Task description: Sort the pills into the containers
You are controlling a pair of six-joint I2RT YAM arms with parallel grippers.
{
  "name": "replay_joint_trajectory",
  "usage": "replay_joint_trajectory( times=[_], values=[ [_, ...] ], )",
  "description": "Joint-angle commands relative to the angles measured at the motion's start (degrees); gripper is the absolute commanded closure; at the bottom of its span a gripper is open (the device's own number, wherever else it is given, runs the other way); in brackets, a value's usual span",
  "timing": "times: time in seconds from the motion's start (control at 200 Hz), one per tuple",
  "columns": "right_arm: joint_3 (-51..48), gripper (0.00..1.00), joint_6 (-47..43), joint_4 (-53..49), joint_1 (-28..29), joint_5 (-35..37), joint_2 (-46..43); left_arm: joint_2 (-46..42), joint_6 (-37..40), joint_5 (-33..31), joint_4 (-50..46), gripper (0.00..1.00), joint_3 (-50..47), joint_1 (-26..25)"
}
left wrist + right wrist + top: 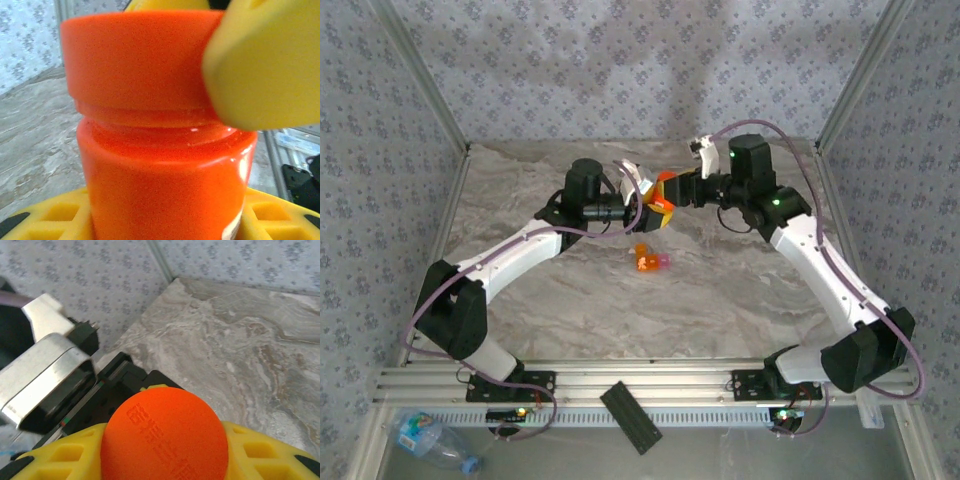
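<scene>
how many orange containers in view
2: the pill bottle held in the air above the table, and the small orange compartment lying on it below. More may be hidden.

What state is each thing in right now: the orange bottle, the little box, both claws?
pill bottle, capped, held above the table.
cap, on the bottle, pinched by the right gripper.
left gripper, shut on the pill bottle's body.
right gripper, shut on the cap.
small compartment, lying on the table, ungripped; open or closed unclear.

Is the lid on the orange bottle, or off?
On. The orange lid sits down over the neck of the bottle, with no gap showing.
</scene>
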Motion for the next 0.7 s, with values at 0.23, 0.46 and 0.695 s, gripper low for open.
replay_joint_trajectory(
  times=[0.23,0.46,0.695],
  values=[
    [-3.35,0.61,10.03,4.71,7.59,15.66,3.88,-2.00,1.48,-11.75,8.80,1.00,-1.65,-3.20],
    [-1.51,0.34,8.10,3.16,4.84,11.41,1.86,-1.42,0.98,-15.14,9.10,1.00,-1.99,-2.80],
    [-3.80,0.03,3.54,3.13,-1.07,1.85,-6.53,-1.56,0.32,-13.72,9.80,1.00,-1.82,-0.82]
  ],
)
